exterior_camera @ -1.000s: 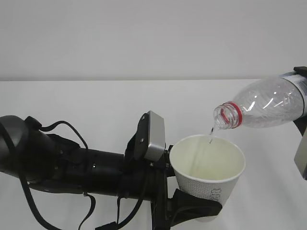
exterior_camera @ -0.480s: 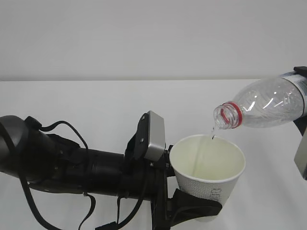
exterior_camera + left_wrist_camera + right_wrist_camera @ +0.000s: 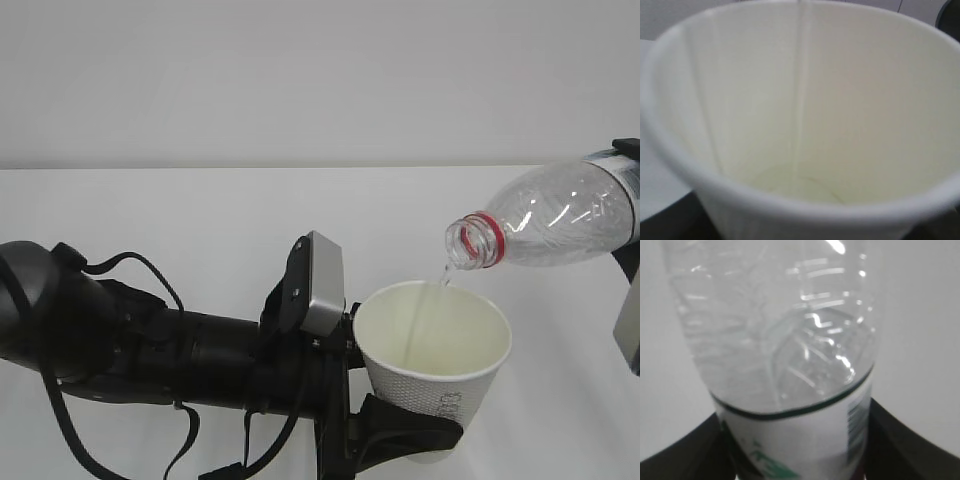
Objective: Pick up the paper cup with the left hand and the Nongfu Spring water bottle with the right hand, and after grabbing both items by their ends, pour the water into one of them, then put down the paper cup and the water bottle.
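The stream has picked up again: a half second back only a drop hung under the bottle mouth, and a thin thread of the water [image 3: 438, 280] runs from the mouth down into the cup, while both arms and both objects sit where they were. Down at the left hand [image 3: 405, 428], the black fingers [image 3: 415, 432] are clamped round the lower wall of the paper cup [image 3: 432, 352], holding it upright and clear of the white table [image 3: 200, 215], mouth open to the pour. The left wrist view looks straight into that cup, cream inside, seam running down, and there seems to be a shallow pool at the bottom, though the blur makes that hard to confirm. Over on the right, the right hand [image 3: 800, 450] has its dark fingers [image 3: 685, 452] pressed against either side of the labelled part of the Nongfu Spring water bottle [image 3: 560, 215], gripping it near the base end. The bottle is tipped nearly level, red neck ring and uncapped mouth dipped to the left, hanging just above the cup's far rim without touching it. Behind the cup, the grey camera box [image 3: 318, 283] sits on the left arm's wrist, cables looping back along the black arm.
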You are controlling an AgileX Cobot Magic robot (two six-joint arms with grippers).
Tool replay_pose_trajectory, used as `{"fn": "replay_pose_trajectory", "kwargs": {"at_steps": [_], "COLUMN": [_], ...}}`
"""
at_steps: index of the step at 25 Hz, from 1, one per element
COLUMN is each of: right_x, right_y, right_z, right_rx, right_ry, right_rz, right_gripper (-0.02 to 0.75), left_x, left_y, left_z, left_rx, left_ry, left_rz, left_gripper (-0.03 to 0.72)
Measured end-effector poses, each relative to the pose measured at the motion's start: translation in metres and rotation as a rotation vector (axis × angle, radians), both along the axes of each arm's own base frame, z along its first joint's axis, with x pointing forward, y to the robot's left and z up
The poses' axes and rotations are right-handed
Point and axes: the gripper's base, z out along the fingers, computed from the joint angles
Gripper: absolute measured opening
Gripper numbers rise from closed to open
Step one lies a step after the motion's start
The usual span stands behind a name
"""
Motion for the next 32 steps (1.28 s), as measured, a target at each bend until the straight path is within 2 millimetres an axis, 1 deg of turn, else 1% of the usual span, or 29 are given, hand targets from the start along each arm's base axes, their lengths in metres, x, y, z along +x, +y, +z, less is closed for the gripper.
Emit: {"fn": "replay_pose_trajectory", "kwargs": {"at_steps": [32], "right_x": [0.0001], "right_y": [0.0], "right_z": [0.0004], "right_rx": [-0.012], "right_ry": [-0.008], "right_rz": [0.002], "right_gripper": [0.486], "left_x": [0.0008], "left_y": [-0.0001], "left_z": [0.0003], "left_rx": [-0.003], "left_ry": [0.003], "left_rz": [0.01], "left_gripper": [0.537]}}
